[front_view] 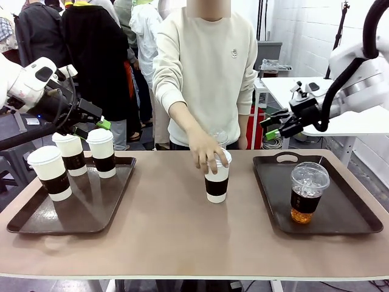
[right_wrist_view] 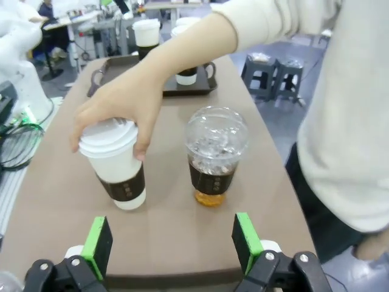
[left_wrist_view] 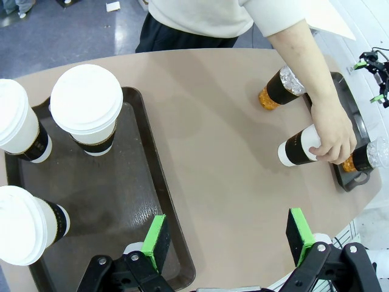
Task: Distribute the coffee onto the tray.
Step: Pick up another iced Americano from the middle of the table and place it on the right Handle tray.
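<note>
Claws gape wide and empty, left claw (left_wrist_view: 228,231) and right claw (right_wrist_view: 172,236) alike, touching nothing.

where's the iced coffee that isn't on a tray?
Right wrist view: the off-tray iced coffee stands mid-table, beside the white lidded cup under the person's hand, on the person's side.

My white left arm (front_view: 27,82) in from left, black green-padded left gripper (front_view: 92,127) (left_wrist_view: 228,237) aloft, pointing toward centre, jaws spread wide, empty. My white right arm (front_view: 358,73) in from right, black green-padded right gripper (front_view: 272,126) (right_wrist_view: 172,238) aloft, jaws parted, empty.
</note>
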You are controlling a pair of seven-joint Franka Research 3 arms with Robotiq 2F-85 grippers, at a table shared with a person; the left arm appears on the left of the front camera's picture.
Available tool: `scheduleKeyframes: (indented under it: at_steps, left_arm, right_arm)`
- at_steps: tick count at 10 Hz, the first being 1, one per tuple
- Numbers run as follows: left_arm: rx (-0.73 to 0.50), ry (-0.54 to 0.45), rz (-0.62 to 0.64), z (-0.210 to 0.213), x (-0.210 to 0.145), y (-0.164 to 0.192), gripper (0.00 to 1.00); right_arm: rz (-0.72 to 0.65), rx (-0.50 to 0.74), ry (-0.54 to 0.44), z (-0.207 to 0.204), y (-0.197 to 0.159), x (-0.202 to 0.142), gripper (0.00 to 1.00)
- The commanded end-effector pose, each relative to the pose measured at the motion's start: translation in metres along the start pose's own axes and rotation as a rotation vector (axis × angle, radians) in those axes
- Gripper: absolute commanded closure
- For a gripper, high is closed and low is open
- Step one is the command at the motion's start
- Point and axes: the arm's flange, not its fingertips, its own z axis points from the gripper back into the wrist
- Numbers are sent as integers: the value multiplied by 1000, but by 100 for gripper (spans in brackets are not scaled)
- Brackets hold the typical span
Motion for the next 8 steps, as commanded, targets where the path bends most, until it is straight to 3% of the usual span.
scheduleKeyframes:
  at_steps: [1,8]
  left_arm:
    - [-18,2,7,0,0,1,0]
    - [-18,2,7,0,0,1,0]
  right_arm:
    - [-35,-21,5,8,9,2,0]
    - [-11,-28,2,17,3,1,0]
